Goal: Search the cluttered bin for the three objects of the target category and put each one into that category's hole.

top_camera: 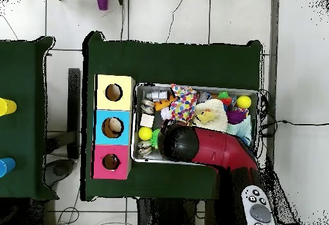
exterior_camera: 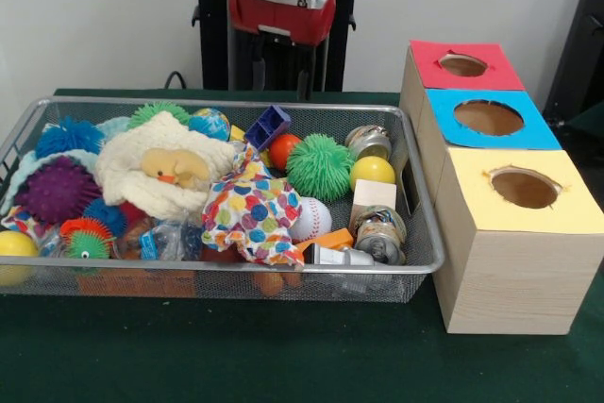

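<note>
The wire mesh bin sits on the green table, full of toys; it also shows in the overhead view. The red-topped box's hole is the farthest of three boxes right of the bin; in the overhead view this hole looks empty. My red and black arm hangs above the bin's far edge. In the overhead view the arm covers the bin's robot side. My gripper is lost under the arm and against the dark pedestal.
The bin holds a green spiky ball, a yellow ball, a white baseball, a polka-dot cloth toy, a cream plush, a purple spiky ball and metal cans. The blue-topped hole and yellow-topped hole lie nearer.
</note>
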You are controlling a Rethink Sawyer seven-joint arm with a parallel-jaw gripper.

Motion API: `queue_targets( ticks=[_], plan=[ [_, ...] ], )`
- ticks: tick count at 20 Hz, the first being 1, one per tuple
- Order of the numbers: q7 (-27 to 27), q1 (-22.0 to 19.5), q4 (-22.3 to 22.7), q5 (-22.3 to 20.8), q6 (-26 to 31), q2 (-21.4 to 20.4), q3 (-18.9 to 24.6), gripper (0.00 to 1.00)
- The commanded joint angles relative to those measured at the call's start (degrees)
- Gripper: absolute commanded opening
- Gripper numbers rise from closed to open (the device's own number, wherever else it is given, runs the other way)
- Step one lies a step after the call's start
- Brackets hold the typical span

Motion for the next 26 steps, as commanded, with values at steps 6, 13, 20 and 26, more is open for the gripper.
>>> queue_targets(
  ticks=[6, 13, 20, 26],
  plan=[
    [0.27, -0.93, -5.24, -3.77, 0.44, 4.21, 1.57, 1.0],
    [-2.09, -1.24, -11.91, -3.68, 6.13, 7.17, 1.82, 1.0],
    [-4.08, -1.99, -15.43, -3.36, 10.97, 7.35, 2.08, 1.0],
    [-4.86, -2.43, -16.29, -3.68, 14.65, 5.5, 2.03, 1.0]
  ],
)
